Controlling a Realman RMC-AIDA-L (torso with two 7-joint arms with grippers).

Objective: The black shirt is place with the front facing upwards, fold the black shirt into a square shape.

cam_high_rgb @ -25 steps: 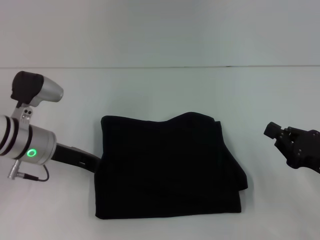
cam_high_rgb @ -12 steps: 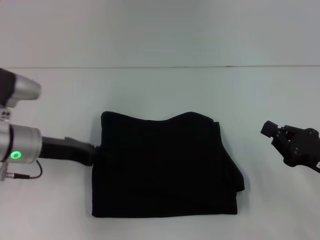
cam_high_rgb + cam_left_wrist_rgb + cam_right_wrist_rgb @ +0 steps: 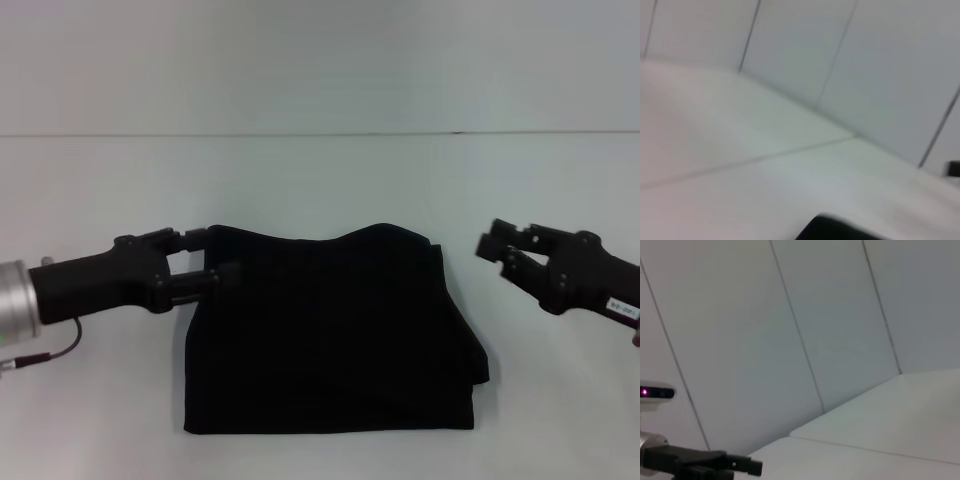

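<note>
Now the left hand (image 3: 205,258) has swung level, fingers spread at the far-left corner of the black shirt (image 3: 330,335), which lies folded, roughly square, on the desk (image 3: 320,180). Right hand (image 3: 495,250), nearly shut, has neared. Folding looks nearly complete.

You're looking at a plain white table (image 3: 330,170) running back to a pale wall (image 3: 320,60). The wall panels (image 3: 840,325) are showing thin dark seams, and soft, even light is falling everywhere.
</note>
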